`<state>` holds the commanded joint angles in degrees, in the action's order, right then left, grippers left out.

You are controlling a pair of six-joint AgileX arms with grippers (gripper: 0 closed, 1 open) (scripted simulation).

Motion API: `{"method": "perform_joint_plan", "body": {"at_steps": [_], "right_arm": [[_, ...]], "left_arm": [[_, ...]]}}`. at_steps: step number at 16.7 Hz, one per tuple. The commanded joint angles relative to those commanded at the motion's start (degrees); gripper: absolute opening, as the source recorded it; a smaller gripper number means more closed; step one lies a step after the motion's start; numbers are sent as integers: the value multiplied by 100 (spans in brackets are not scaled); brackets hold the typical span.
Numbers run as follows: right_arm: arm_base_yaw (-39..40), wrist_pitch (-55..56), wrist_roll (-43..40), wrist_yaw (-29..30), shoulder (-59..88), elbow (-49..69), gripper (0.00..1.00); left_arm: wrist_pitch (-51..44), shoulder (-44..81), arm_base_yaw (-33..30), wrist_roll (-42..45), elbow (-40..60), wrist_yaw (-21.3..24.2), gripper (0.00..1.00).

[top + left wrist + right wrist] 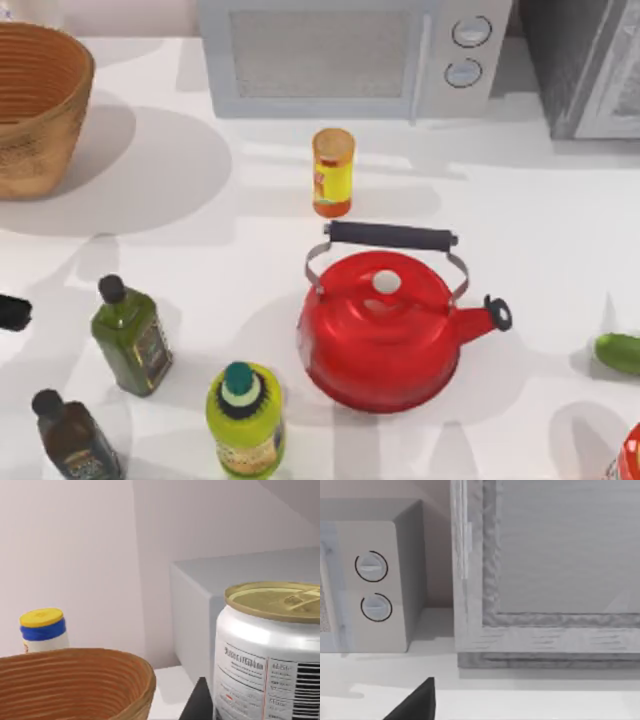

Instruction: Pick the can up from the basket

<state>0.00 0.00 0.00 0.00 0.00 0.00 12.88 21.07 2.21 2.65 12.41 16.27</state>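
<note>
Wicker basket (pixel 40 105) sat at counter's (pixel 540 200) far left corner; can (pixel 270 650) hung beside it; left jaws' grip unclear.

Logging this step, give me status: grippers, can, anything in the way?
Can up close at left wrist, above basket rim. Left finger tip beside can; grip unconfirmed. Right arm idle facing the microwave.
</note>
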Motion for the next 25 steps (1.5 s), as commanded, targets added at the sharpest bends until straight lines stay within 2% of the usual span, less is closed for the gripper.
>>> {"method": "perform_joint_plan", "body": {"at_steps": [9,14,19,22,25], "right_arm": [[0,0,0,0,0,0,100],[0,0,0,0,0,0,100],[0,0,0,0,0,0,100],[0,0,0,0,0,0,100],[0,0,0,0,0,0,100]], "left_arm": [[3086,5142,-27,337,2497,3450,0],[4807,8149,-325,357,3555,5058,0],[6130,10608,-750,251,4161,6121,0],[6646,11589,-977,178,4316,6475,0],[6893,12029,-1203,133,4337,6628,0]]}}
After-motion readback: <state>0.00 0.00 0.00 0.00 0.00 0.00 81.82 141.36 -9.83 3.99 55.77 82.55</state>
